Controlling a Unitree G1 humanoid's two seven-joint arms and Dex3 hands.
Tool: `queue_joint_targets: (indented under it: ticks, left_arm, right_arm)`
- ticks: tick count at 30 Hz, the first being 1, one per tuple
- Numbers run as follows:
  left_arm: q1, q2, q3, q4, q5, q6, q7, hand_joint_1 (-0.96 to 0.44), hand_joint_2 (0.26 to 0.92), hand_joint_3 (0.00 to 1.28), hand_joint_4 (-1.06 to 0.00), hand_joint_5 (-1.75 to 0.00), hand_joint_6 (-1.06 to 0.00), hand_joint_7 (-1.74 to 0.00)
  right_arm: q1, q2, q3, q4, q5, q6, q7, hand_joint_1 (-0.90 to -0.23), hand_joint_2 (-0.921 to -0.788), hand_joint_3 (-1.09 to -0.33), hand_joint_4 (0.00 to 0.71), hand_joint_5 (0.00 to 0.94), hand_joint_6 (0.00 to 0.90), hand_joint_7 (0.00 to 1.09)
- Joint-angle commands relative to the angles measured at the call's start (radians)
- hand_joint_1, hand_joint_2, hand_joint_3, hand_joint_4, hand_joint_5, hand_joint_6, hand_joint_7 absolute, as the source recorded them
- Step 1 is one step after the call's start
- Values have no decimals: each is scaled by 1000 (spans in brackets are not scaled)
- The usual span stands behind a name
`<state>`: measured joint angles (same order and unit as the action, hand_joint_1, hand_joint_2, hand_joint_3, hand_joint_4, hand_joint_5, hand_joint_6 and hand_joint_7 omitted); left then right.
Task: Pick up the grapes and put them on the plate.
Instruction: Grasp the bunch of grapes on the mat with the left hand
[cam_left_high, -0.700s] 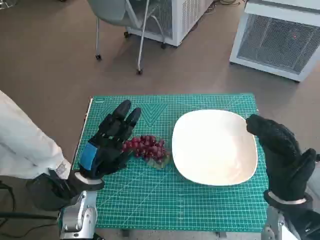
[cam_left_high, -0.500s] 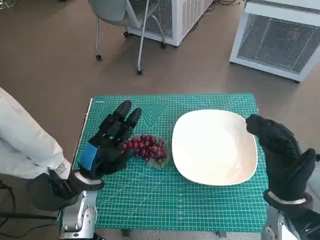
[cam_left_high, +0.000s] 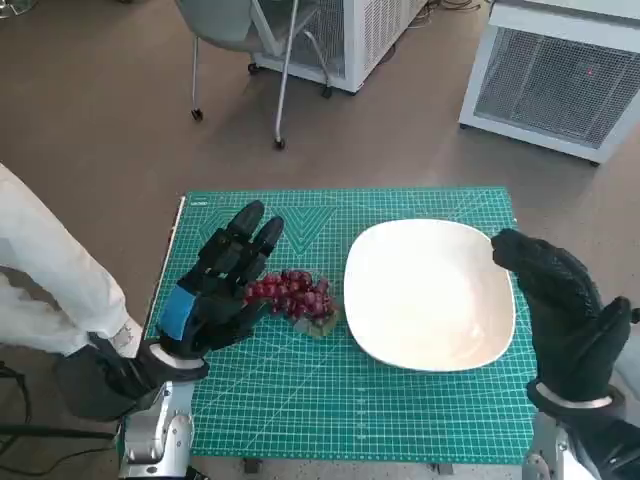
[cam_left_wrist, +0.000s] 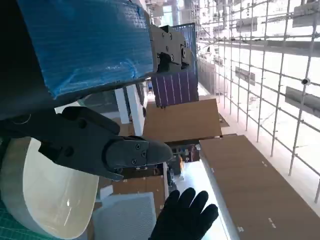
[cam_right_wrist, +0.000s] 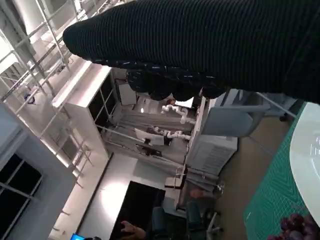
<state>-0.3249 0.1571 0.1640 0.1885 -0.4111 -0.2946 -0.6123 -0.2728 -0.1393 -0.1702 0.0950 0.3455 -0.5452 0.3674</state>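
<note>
Grapes (cam_left_high: 295, 296): dark red bunch on green grid mat (cam_left_high: 330, 420), left of white plate (cam_left_high: 430, 295). Left hand (cam_left_high: 215, 285) spread, empty, beside bunch; right hand (cam_left_high: 565, 315) empty. Brown floor (cam_left_high: 100, 120).

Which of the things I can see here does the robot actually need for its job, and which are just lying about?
Needed for the job:
grapes, on the green mat
white plate, beside them
left hand, open next to the grapes

Just around:
green cutting mat
chair
white cabinets
right hand, idle by the plate
a person's white sleeve
</note>
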Motion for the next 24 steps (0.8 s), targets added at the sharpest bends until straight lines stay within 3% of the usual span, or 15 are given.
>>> queue_joint_targets:
  ticks: [1, 24]
  left_arm:
    - [4, 8, 1, -11, -8, 7, -2, -449, 921, 342, -177, 0, -191, -146]
    - [1, 5, -2, -14, -12, 17, -4, -444, 921, 339, -182, -2, -189, -159]
  right_arm:
    - [14, -1, 0, 7, -9, 15, -4, -505, -921, -545, 487, 2, 171, 605]
    - [15, 0, -2, 1, -15, 17, -13, -502, -921, -540, 489, 3, 179, 595]
